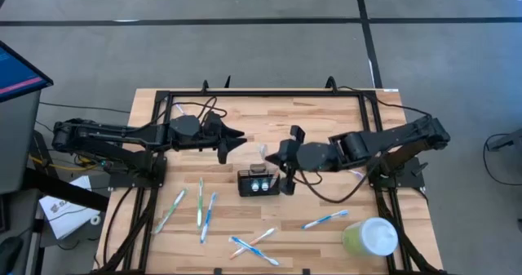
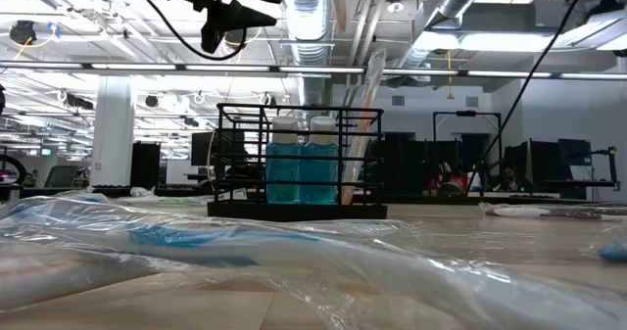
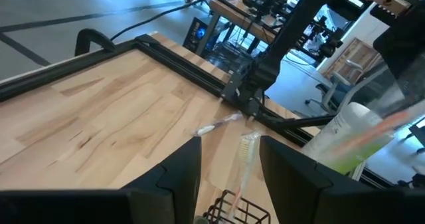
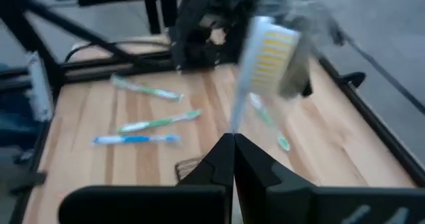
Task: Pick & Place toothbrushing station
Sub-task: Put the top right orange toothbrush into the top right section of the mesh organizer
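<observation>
From above, the toothbrushing station (image 1: 258,182), a small black wire box, sits in the middle of the wooden table (image 1: 326,120). The right gripper (image 1: 276,155) is just beside it, at its far corner, and its fingers are pressed together on a wrapped toothbrush (image 1: 264,153). The left gripper (image 1: 234,141) hangs near, a bit away from the box, with its fingers apart and nothing in them. More toothbrushes lie on the table, and a green cup (image 1: 369,237) stands at the near right corner.

From table height, the box (image 2: 297,162) holds two blue bottles (image 2: 302,164), and a brush in a clear wrapper leans in it.

In the left wrist view, the two dark fingers (image 3: 178,172) stand open, with a bit of the box's rim (image 3: 234,209) between them.

In the right wrist view, the fingers (image 4: 211,164) are shut on the toothbrush (image 4: 265,58), whose head sticks up.

The step looks like putting this brush into the box. Next, the right arm likely needs to stand the brush over a slot and then let go.
</observation>
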Robot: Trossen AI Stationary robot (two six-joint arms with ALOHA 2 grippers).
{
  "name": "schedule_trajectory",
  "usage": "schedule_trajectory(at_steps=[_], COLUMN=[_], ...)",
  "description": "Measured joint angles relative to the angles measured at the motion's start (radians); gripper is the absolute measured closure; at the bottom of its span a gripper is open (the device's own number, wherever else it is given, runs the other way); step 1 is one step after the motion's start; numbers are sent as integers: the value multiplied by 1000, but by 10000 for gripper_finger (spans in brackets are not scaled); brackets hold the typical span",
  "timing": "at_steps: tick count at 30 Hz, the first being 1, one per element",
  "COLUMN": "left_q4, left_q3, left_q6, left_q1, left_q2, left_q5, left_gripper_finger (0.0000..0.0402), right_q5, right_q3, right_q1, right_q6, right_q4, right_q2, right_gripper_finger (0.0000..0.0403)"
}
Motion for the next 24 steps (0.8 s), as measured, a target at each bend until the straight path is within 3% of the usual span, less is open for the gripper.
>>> schedule_trajectory(at_steps=[5,10,16,21,24], left_q4=[4,83,137,283,290], left_q3=[0,0,0,1,1], left_q6=[-7,15,81,191,237], left_q1=[-5,-30,-80,-101,-110], left_q2=[0,0,2,22,27], left_q5=[48,248,205,215,217], left_gripper_finger=[253,253,253,253,253], right_q5=[28,19,-99,-125,-127], right_q3=[-1,-1,-1,-1,-1], right_q1=[0,-6,-28,-50,-57], right_q6=[9,27,27,27,27], right_q4=[11,23,116,144,156], right_q2=[6,6,6,6,6], right_gripper_finger=[403,403,403,403,403])
